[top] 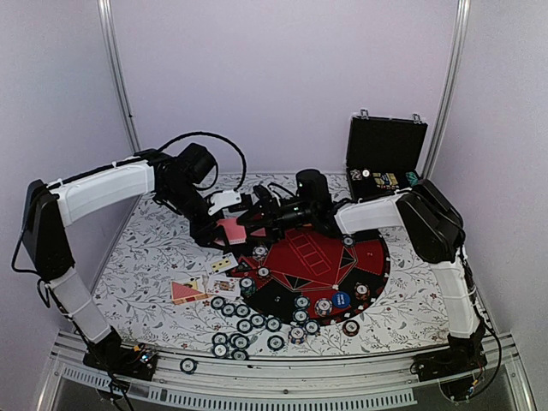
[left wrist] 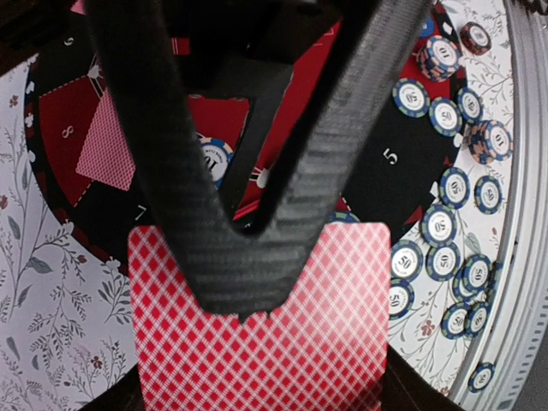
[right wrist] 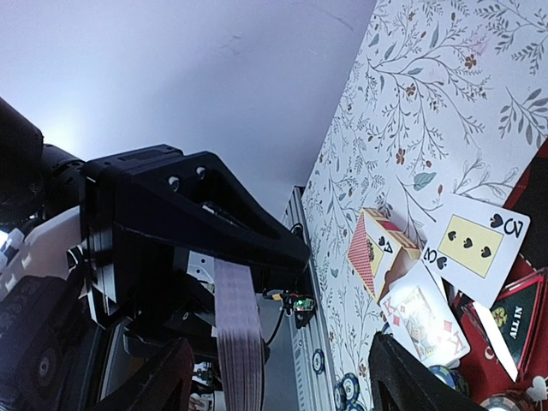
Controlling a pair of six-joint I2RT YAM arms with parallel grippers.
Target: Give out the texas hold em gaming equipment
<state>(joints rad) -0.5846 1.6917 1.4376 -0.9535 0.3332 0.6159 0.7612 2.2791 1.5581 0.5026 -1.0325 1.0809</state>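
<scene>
Red-backed cards (left wrist: 257,364) clenched in left jaws, lengthwise along them; right jaws released.

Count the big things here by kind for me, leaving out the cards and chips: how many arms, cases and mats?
Arms: 2
Case: 1
Mat: 1
Total: 4
</scene>
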